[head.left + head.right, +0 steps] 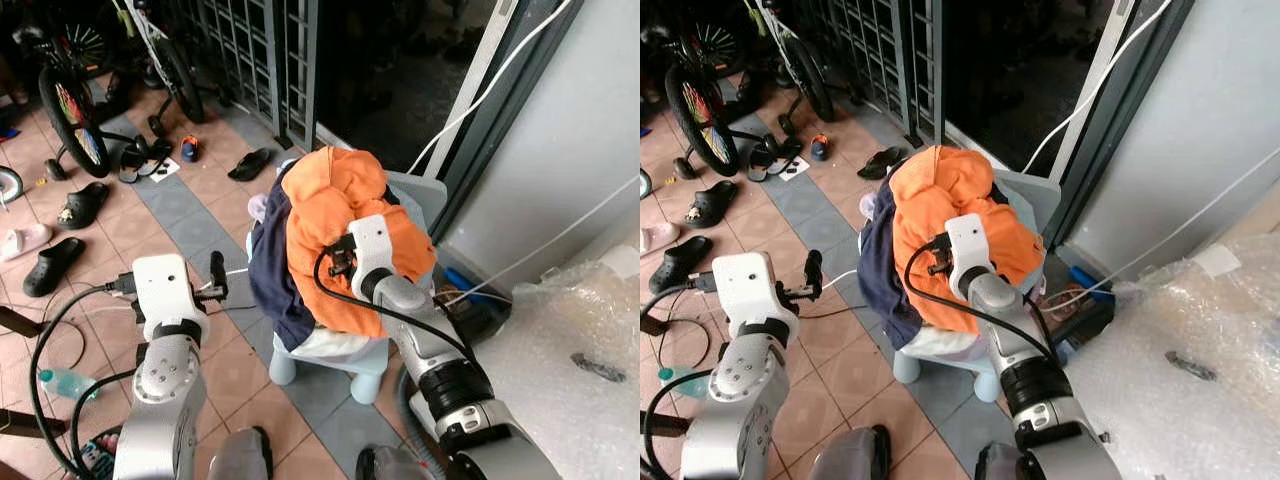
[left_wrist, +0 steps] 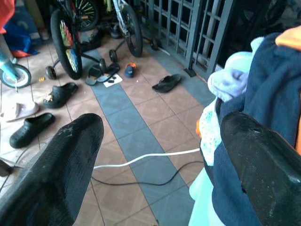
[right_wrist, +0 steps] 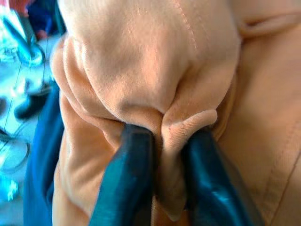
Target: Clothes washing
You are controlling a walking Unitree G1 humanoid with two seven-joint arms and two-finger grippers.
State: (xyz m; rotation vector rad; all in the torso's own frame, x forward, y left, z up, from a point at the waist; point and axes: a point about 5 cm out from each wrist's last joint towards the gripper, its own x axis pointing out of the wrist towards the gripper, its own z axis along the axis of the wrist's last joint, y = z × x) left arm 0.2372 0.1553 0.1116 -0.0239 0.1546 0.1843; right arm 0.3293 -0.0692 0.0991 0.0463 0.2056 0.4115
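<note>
A heap of clothes lies on a small pale blue plastic chair (image 1: 368,372). An orange garment (image 1: 335,205) tops the heap, with a navy garment (image 1: 270,270) hanging down its left side and pale pieces (image 2: 228,75) under it. In the right wrist view my right gripper (image 3: 169,141) is shut on a fold of the orange garment, the cloth bunched between its fingers (image 3: 131,174). My left gripper (image 2: 162,129) is open and holds nothing. It hovers just left of the heap, one finger (image 2: 263,160) close to the navy cloth.
Black sandals (image 1: 250,163) and clogs (image 1: 52,265) lie scattered on the tiled floor. Bicycles (image 1: 75,110) stand at the back left by a metal gate (image 1: 250,50). Cables (image 2: 141,160) run across the floor. Bubble wrap (image 1: 570,350) lies on the right, and a water bottle (image 1: 65,383) on the left.
</note>
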